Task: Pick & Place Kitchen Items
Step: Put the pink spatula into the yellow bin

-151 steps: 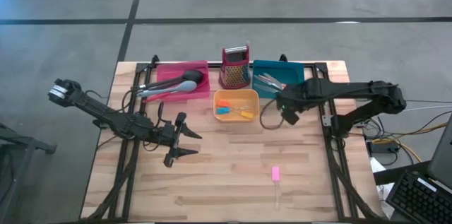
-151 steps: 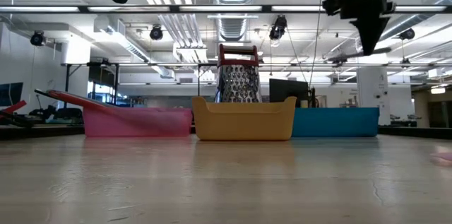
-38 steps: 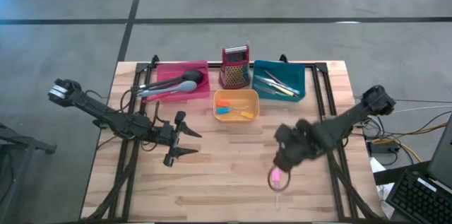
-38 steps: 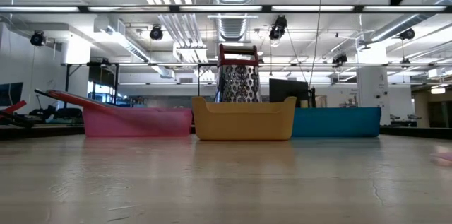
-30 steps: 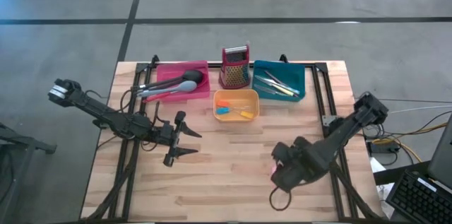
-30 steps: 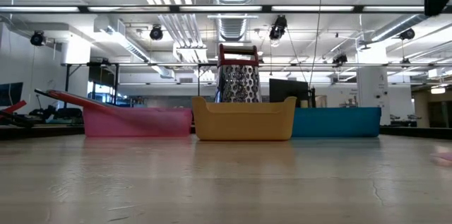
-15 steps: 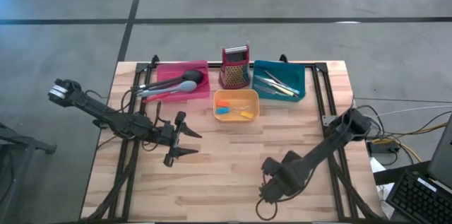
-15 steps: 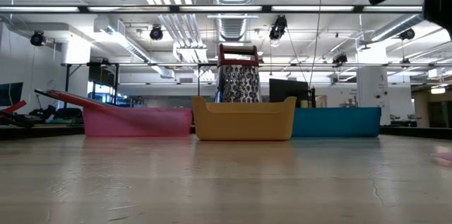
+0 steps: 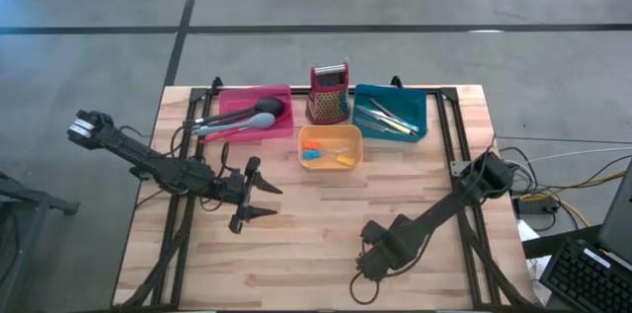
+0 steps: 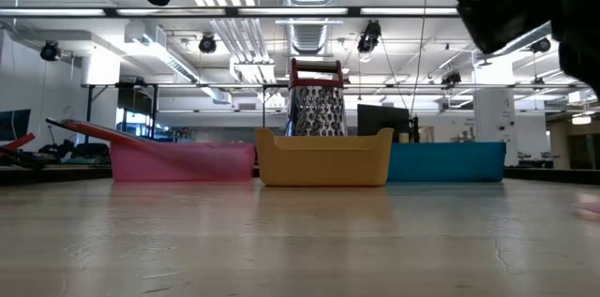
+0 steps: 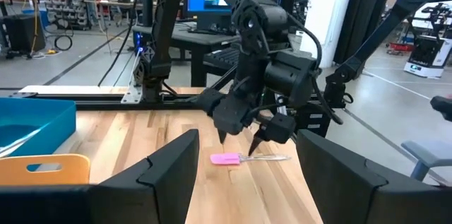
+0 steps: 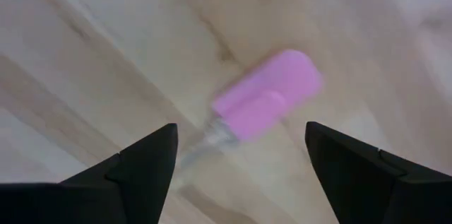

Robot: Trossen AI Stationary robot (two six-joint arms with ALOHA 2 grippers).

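The right hand [image 11: 239,138] hangs low over the near right of the worktop [image 9: 296,214], its fingers [image 12: 145,164] spread wide apart to either side of a pink-headed spatula [image 12: 267,102] lying flat on the bare wood, apparently lined up to close on it. The spatula lies well apart from the pink tray [image 9: 255,113], orange tray [image 9: 330,145] and teal tray [image 9: 388,112] ranged along the far side beside the red grater [image 9: 329,93], already holding other utensils. The left hand [image 9: 255,195] waits at centre-left, fingers parted and empty.
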